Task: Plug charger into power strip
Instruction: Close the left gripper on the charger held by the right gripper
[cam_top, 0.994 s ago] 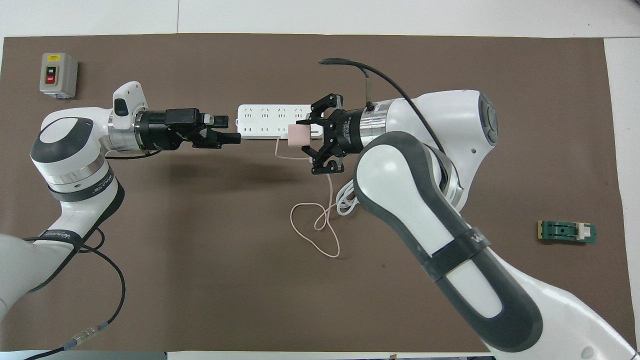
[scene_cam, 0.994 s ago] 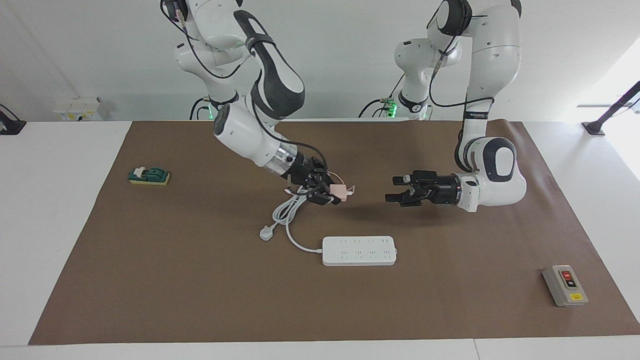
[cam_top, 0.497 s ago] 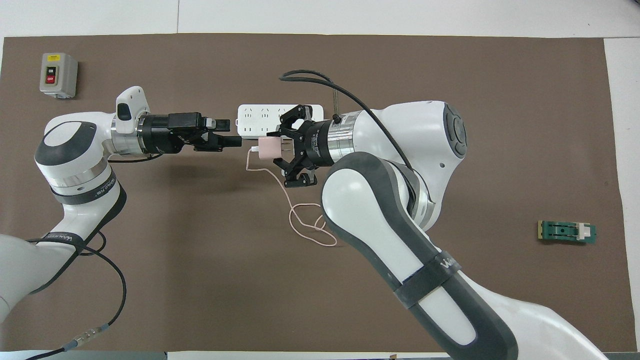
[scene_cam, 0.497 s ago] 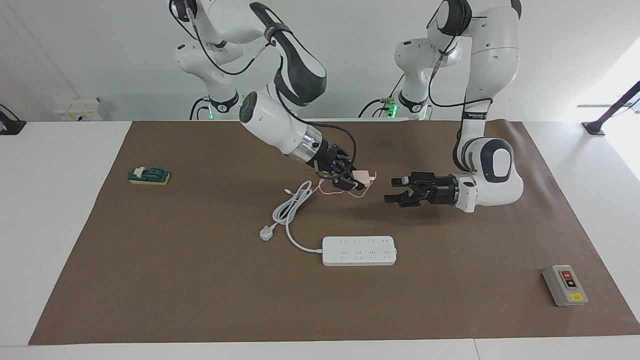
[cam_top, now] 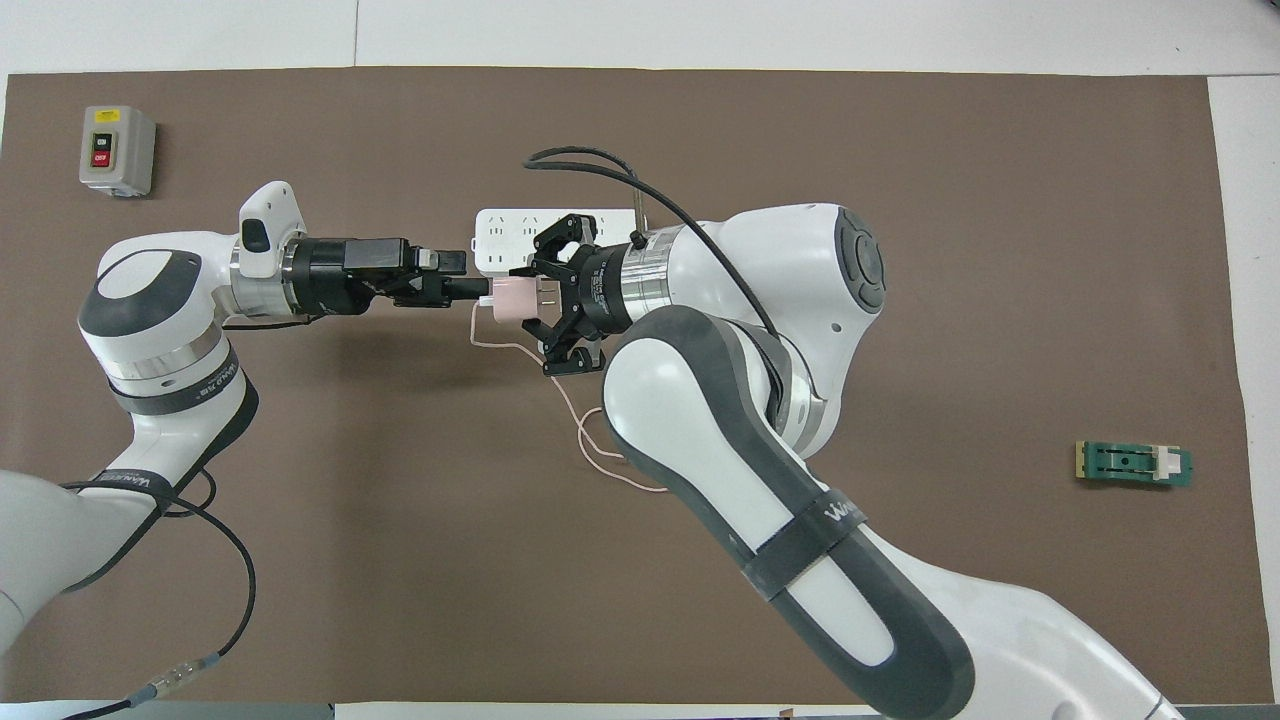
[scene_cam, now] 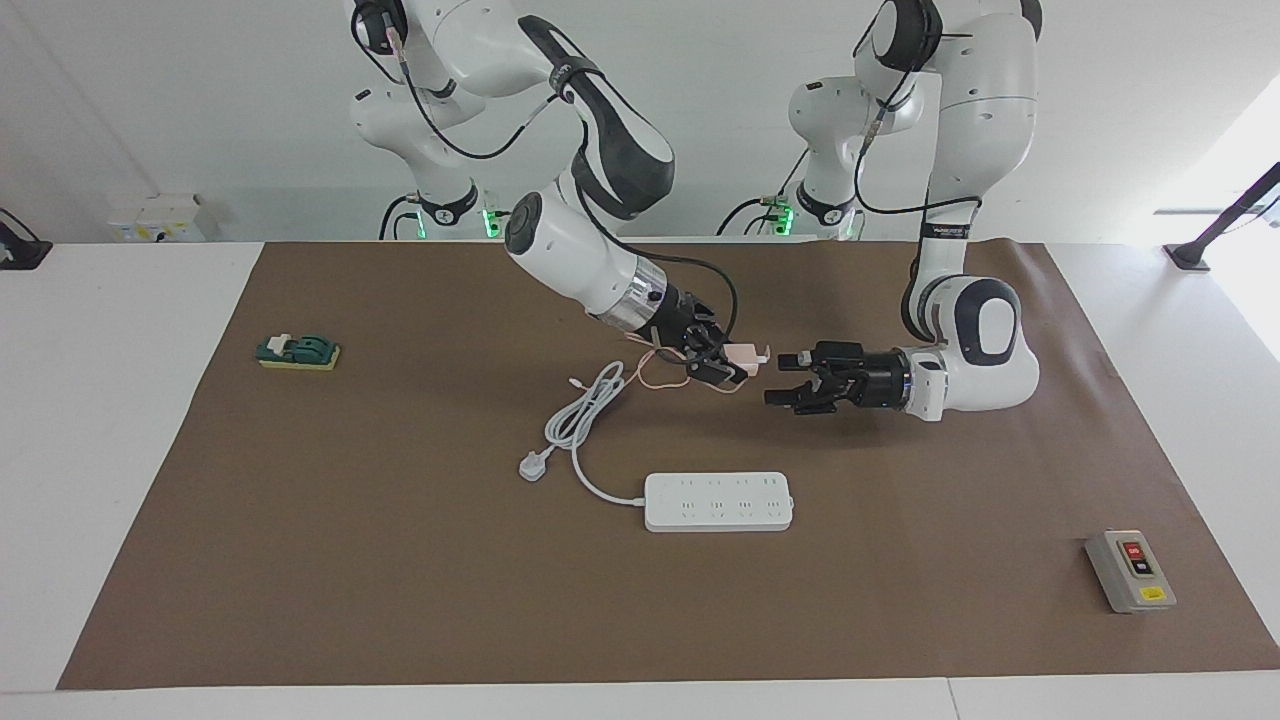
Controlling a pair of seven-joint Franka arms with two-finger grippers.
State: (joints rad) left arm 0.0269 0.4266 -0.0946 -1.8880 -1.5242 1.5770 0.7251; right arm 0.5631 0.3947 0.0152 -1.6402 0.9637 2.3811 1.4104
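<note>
Your right gripper [scene_cam: 738, 362] is pinched tight on the small pale-pink cube-shaped charger [scene_cam: 745, 353], holding it up in the air over the bare brown mat [scene_cam: 400, 560]. Its thin pink cable [cam_top: 590, 440] trails down and loops on the mat. Your left gripper [scene_cam: 783, 378] has its jaws spread wide, empty, level and pointing straight at the charger from just beside it — whether it's actually touching, you can't tell from either view.

Count-wise you've got one charger, one long white rectangular power strip [scene_cam: 719, 501], one white three-pin plug [scene_cam: 532, 466] on the strip's thick coiled white cord [scene_cam: 580, 415], one grey switch box with a red switch and a yellow label [scene_cam: 1129, 571] and one small green block on a yellow base [scene_cam: 298, 351].

The power strip lies flat mid-mat, farther from the robots than both grippers, nothing plugged into the sockets that show. The box sits near the mat's corner at the left arm's end, the green block near the edge at the right arm's end — both well apart from the strip, with bare mat all round it.
</note>
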